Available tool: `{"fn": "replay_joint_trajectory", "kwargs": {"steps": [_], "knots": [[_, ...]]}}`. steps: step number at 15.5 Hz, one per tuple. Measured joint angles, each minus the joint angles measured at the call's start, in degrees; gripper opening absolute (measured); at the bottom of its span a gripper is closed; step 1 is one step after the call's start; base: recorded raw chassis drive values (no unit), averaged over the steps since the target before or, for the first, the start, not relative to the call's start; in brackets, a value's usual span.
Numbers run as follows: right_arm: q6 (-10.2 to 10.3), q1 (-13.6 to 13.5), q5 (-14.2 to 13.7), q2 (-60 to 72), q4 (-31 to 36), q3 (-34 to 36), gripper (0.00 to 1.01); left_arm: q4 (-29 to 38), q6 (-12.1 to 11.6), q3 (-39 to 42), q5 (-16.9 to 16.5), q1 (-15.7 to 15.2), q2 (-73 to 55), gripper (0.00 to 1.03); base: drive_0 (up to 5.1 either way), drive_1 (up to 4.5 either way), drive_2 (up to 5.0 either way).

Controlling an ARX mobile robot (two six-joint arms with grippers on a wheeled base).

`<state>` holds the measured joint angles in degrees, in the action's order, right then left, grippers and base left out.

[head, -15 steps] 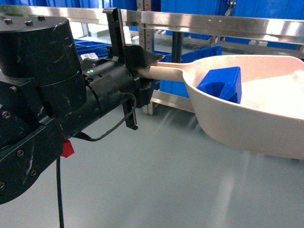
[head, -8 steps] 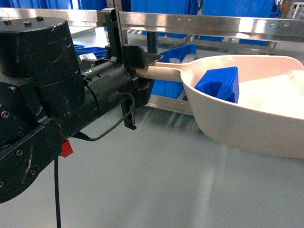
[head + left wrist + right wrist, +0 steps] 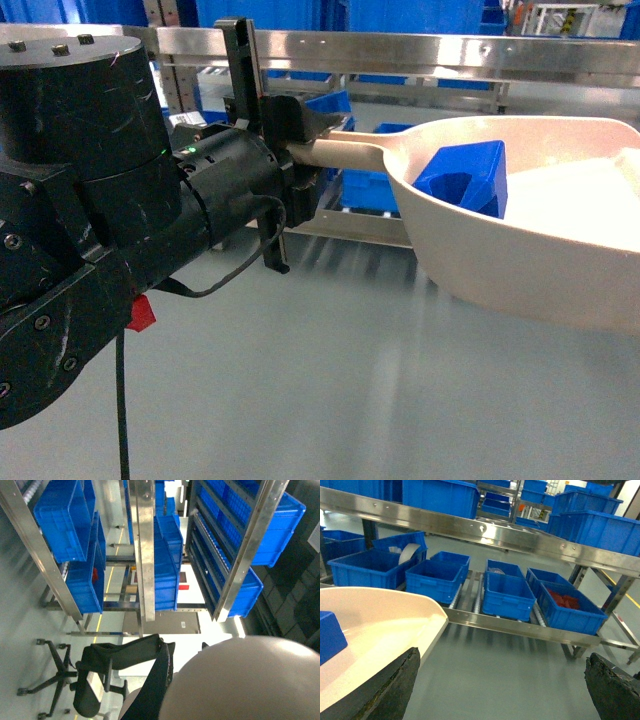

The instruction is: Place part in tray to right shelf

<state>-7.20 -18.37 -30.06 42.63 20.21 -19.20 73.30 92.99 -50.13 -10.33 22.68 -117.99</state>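
My left gripper (image 3: pixel 303 150) is shut on the long handle of the beige tray (image 3: pixel 520 270), holding it level above the grey floor. The blue part (image 3: pixel 465 178) lies inside the tray's bowl near the handle end. From the left wrist, the tray's rounded underside (image 3: pixel 245 680) and one dark finger (image 3: pixel 156 680) show. My right gripper (image 3: pixel 502 692) is open with only floor between its fingers, just right of the tray's rim (image 3: pixel 380 622); a corner of the part (image 3: pixel 329 636) shows there. A stainless-steel shelf (image 3: pixel 520 536) with roller lanes stands ahead.
Several blue crates (image 3: pixel 507 595) sit side by side on the shelf's low roller level, one holding red pieces (image 3: pixel 567 602). More blue crates (image 3: pixel 445 495) stand above and behind. The steel rail (image 3: pixel 450 48) runs across the head view. An office chair (image 3: pixel 60 680) stands on the floor.
The shelf and its crates have slid leftward across the head view with motion blur, while my left arm, the tray and the part keep the same place in that view.
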Motion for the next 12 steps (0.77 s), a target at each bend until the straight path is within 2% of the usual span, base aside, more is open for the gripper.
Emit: {"fn": "replay_joint_trajectory", "kwargs": {"steps": [12], "knots": [[0.00,0.00,-0.02,0.00,0.00,0.00,0.98,0.02,0.00,0.00,0.04,-0.07,0.00,0.13,-1.5,-1.46,-1.5]]}}
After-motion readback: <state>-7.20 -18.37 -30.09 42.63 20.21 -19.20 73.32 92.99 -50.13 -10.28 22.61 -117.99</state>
